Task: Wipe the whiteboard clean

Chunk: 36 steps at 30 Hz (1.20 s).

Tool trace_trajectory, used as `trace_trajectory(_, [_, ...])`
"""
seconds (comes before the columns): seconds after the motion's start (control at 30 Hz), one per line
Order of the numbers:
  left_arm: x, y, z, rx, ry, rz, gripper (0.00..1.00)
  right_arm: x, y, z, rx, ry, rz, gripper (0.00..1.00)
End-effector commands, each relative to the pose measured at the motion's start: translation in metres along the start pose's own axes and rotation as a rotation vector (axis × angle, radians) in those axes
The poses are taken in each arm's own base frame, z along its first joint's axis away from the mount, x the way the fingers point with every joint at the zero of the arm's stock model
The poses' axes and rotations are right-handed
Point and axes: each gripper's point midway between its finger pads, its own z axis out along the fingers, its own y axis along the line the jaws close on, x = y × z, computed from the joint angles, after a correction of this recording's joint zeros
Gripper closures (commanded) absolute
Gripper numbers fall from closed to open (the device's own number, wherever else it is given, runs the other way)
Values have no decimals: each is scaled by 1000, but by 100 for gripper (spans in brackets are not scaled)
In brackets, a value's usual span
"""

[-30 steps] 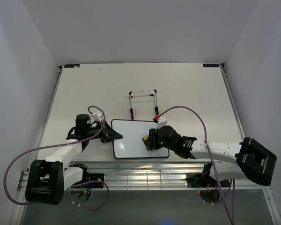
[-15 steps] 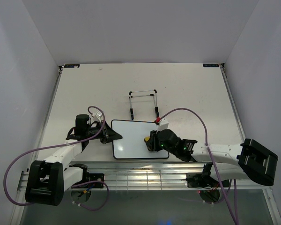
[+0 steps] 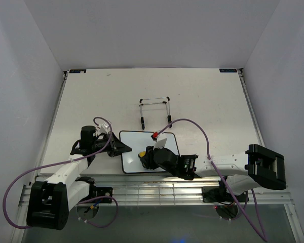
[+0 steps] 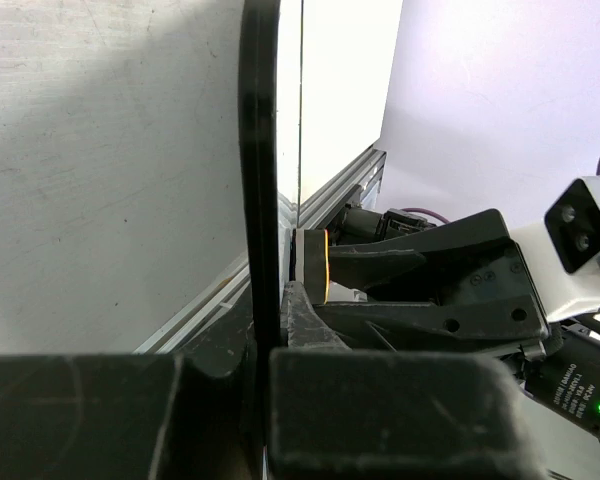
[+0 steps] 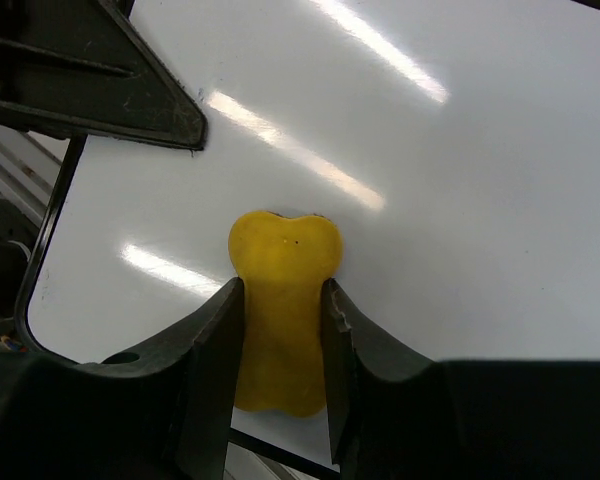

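Toward near edge of desk [image 3: 202, 101], your left gripper [image 3: 122, 147] pinches left rim of whiteboard [image 3: 134, 142], jaws closed tight, likely pinning it against wiping push. Your right gripper [image 3: 145, 158] clamps yellow eraser [image 3: 141, 153] flat on board face, left of middle; face looks blank. Beyond, wire easel [image 3: 154, 109] stands apart.

The small rectangular white board with a thin black rounded-corner frame [image 3: 133, 150] is held face up off the table by the left gripper, just on the near side of the black wire easel stand [image 3: 155, 110], apart from it; its long edges run parallel to the stand's top bar; its glossy face [image 5: 460, 200] is blank, showing only streaks of reflected light.
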Motion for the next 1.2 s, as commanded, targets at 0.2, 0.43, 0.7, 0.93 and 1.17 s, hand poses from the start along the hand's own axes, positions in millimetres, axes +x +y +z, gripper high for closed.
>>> trace_trajectory(0.2, [-21, -9, -1, -9, -107, 64, 100, 53, -81, -20, 228, 85, 59, 72])
trace_trajectory(0.43, [-19, -7, -2, -23, -98, 53, 100, 70, -136, -42, 342, 86, 107, 72])
trace_trajectory(0.7, [-16, -6, -1, -15, -71, 56, 100, 57, -171, -48, 391, 69, 136, 72])
trace_trajectory(0.93, [-17, -10, -3, -20, -75, 71, 100, 42, -187, -43, 349, 144, 133, 71])
trace_trajectory(1.17, [-22, -13, -4, -32, -85, 89, 100, 43, -193, -49, 275, 140, 190, 71])
